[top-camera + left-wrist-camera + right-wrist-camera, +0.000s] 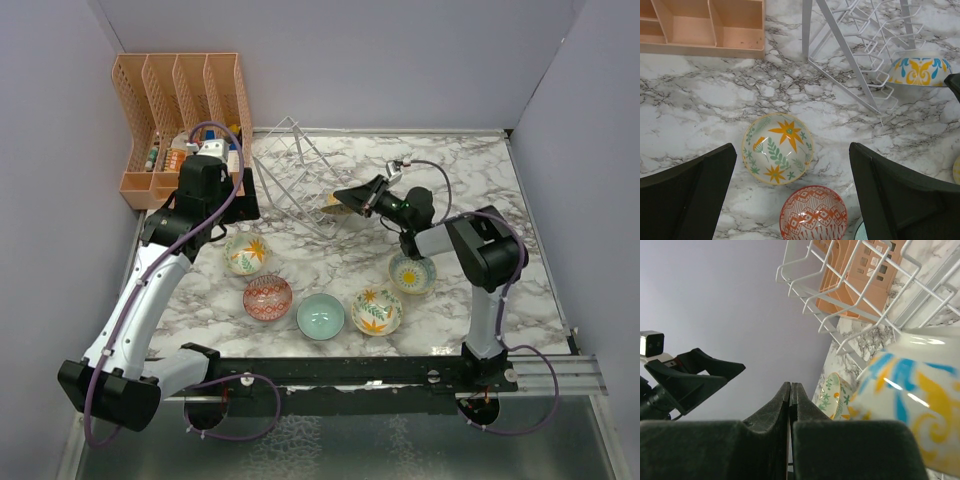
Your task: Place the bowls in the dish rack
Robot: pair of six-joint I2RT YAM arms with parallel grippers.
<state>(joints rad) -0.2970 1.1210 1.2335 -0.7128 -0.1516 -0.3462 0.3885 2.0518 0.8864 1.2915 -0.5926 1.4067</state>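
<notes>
Toward the far edge of the marble counter (470, 190), left of centre, stands the wire dish rack (300, 160). Loading looks to be at its first bowl. The blue-and-yellow patterned bowl (920, 70) leans tilted at the rack's near foot, not plainly in a slot. The right gripper (790, 387) is just beside it, jaws pressed together with nothing seen between them. Next, that bowl needs seating on edge. The left gripper (792, 150) hangs spread wide and empty over the leaf-print bowl (777, 155).
</notes>
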